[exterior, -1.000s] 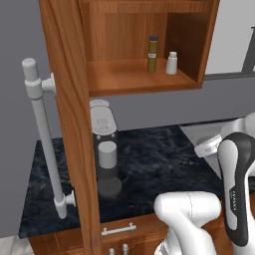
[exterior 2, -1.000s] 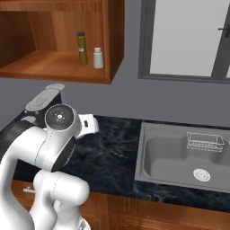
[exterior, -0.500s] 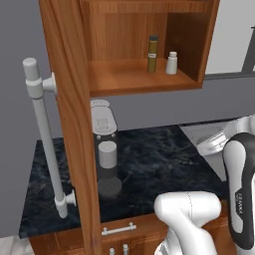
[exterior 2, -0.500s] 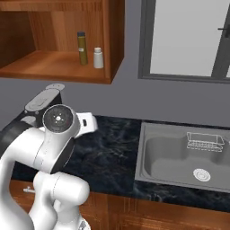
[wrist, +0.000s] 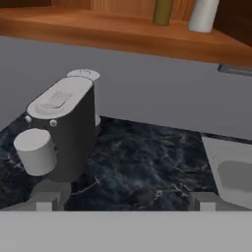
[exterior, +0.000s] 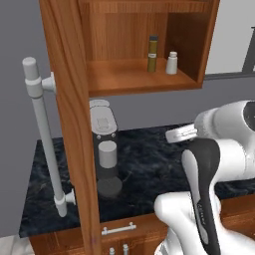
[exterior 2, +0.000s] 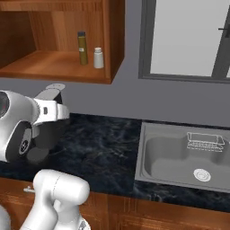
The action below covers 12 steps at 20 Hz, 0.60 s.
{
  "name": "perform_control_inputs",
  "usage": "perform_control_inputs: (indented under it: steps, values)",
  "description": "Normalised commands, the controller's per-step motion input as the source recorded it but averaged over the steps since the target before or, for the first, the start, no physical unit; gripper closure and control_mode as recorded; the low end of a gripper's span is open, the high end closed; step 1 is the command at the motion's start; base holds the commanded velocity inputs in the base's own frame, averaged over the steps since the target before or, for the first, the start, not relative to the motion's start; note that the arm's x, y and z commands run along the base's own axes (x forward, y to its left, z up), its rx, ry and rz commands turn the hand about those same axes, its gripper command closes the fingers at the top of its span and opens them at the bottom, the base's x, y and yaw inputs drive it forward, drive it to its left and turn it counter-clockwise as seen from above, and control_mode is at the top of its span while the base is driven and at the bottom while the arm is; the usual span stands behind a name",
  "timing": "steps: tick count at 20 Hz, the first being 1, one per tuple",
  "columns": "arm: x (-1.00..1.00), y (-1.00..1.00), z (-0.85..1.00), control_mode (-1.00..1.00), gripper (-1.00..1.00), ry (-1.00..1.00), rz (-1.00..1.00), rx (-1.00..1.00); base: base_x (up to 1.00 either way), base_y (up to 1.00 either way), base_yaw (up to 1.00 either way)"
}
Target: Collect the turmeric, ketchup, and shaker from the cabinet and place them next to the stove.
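Cabinet is open, made of red-brown wood w/ a smooth flat shelf. Its door swings out toward the robot and has 1 long grey bar handle, round like a pipe.

On the shelf, at the right end, stand 2 small things. 1 is a tall thin jar, olive-green w/ a dark lid. 1 is a short white bottle w/ a narrow top, just beside the jar on its right. Can't tell which is the turmeric and which is the shaker.

Under the cabinet is 1 dark counter, shiny, black stone w/ pale veins. On it sits 1 coffee machine: dark body, rounded grey top, a grey round cup part sticking out in front.

To the right is 1 steel sink, a smooth grey box shape. In it are 1 round drain and 1 small wire rack.

Gripper has its 2 grey square tips spread wide apart, nothing between them. It hangs over the counter, below the shelf, facing the wall.
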Motion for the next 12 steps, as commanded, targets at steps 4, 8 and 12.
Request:
perform_control_inputs:
  steps: [4, 8, 12]
  values:
    - [0.0, 0.41, 0.38, -1.0, -1.0, -0.05, -0.24, 0.0, 0.0, 0.0, 0.0]
    - [0.02, 0.18, 0.38, -1.0, -1.0, -0.11, -0.15, 0.0, 0.0, 0.0, 0.0]
    - [0.19, -0.03, 0.37, -1.0, -1.0, -0.16, -0.03, 0.01, 0.0, 0.0, 0.0]
